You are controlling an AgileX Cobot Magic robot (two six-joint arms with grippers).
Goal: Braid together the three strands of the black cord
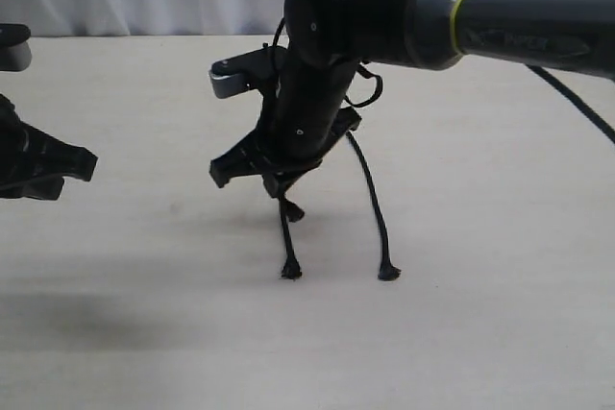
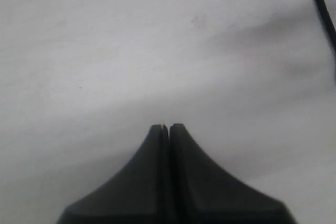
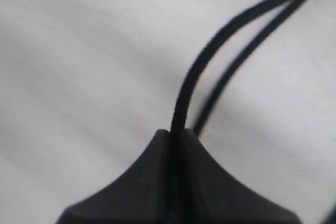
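My right arm reaches across to the middle of the table, and its gripper [image 1: 281,185] [image 3: 177,130] points down, shut on one of the three strands [image 3: 210,51]. A second strand [image 3: 239,59] runs close beside the held one. Below the gripper one strand hangs to a frayed knob [image 1: 290,271] on the table, and a short frayed end [image 1: 294,212] shows just under the fingers. Another strand [image 1: 373,204] runs down to its knob [image 1: 388,273] further right. The cord's joined end is hidden behind the arm. My left gripper [image 1: 88,164] [image 2: 169,125] is shut on nothing at the far left.
A grey clamp-like piece [image 1: 235,74] sticks out from the right arm's wrist above the pale table [image 1: 480,314]. A thick arm cable [image 1: 577,103] hangs at the right. A black line [image 2: 323,9] crosses the corner of the left wrist view; whether it is cord or cable I cannot tell.
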